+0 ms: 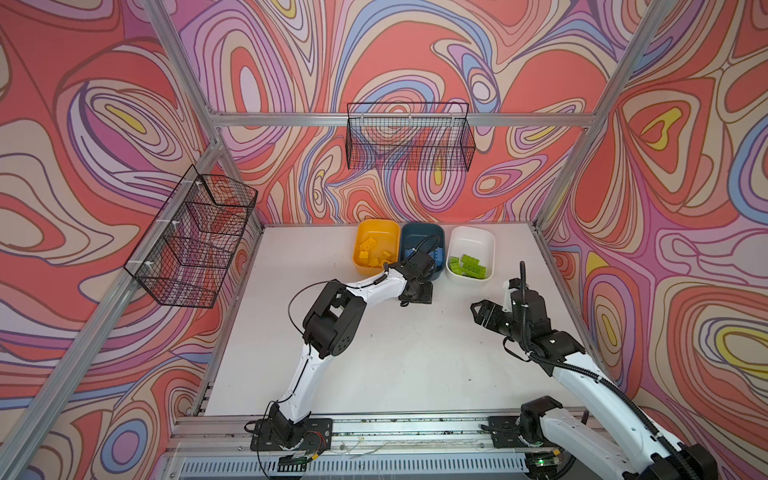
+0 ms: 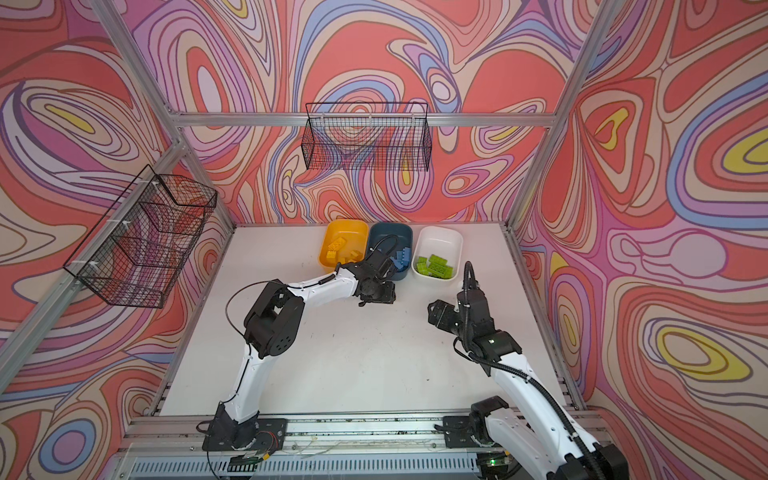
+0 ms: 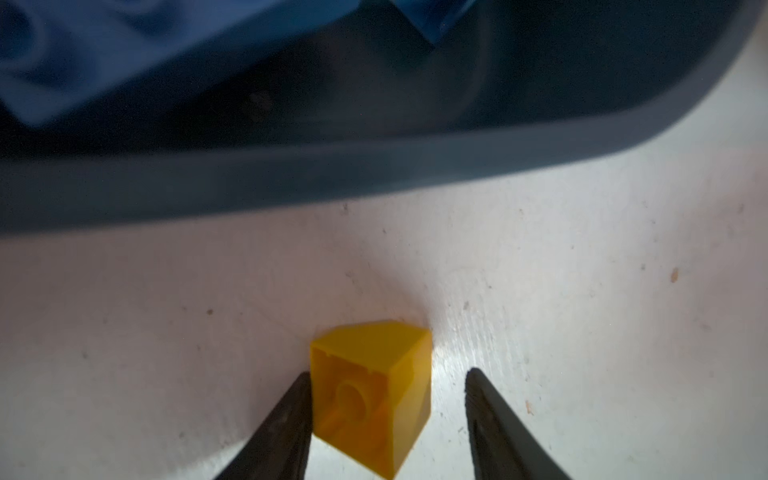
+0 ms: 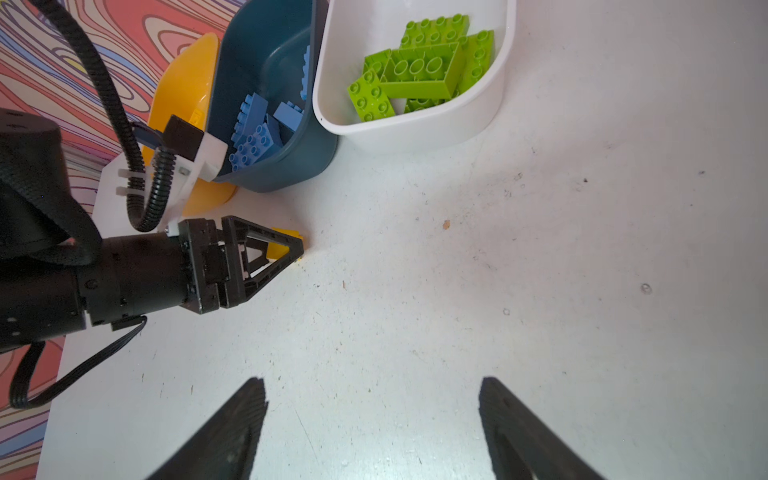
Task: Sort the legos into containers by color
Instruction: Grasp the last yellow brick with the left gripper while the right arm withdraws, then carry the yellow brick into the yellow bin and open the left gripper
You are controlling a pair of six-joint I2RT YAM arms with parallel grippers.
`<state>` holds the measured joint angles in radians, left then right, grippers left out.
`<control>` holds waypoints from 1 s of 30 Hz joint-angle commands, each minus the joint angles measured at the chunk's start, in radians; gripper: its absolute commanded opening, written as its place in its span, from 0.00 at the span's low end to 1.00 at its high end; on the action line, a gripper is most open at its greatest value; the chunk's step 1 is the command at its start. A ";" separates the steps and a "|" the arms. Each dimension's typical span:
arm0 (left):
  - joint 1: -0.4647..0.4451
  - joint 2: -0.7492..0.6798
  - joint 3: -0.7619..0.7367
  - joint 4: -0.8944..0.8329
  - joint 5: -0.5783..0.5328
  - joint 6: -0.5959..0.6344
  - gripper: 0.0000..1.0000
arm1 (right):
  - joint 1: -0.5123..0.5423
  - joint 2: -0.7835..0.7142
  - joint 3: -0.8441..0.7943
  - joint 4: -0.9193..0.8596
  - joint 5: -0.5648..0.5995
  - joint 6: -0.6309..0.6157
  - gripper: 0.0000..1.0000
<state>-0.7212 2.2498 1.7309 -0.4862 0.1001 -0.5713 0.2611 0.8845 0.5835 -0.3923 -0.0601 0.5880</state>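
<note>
Yellow brick (image 3: 370, 395) sits between the left pincer's (image 3: 388, 374) parted fingers — teal tub (image 3: 291, 174) beyond.

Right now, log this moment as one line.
left gripper: open around yellow brick on table | right gripper: open, empty | brick: near teal tub

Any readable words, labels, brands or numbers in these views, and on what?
None can be read in any view.
Green bricks, yellow brick: stud marks, if any, too small or blurred.
White tub, wall: no print visible.
</note>
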 commanded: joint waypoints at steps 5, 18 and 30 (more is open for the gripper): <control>-0.006 0.019 0.023 -0.071 -0.049 0.008 0.37 | -0.001 -0.018 0.006 -0.001 -0.008 -0.019 0.84; 0.031 -0.244 -0.018 -0.083 -0.065 0.043 0.37 | -0.002 0.022 -0.022 0.073 -0.079 -0.048 0.83; 0.258 -0.268 0.032 -0.096 -0.009 0.074 0.38 | -0.002 0.042 -0.057 0.152 -0.147 -0.087 0.85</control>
<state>-0.5034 1.9385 1.7309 -0.5449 0.0639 -0.5125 0.2611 0.9432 0.5491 -0.2790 -0.1749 0.5343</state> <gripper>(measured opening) 0.374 0.846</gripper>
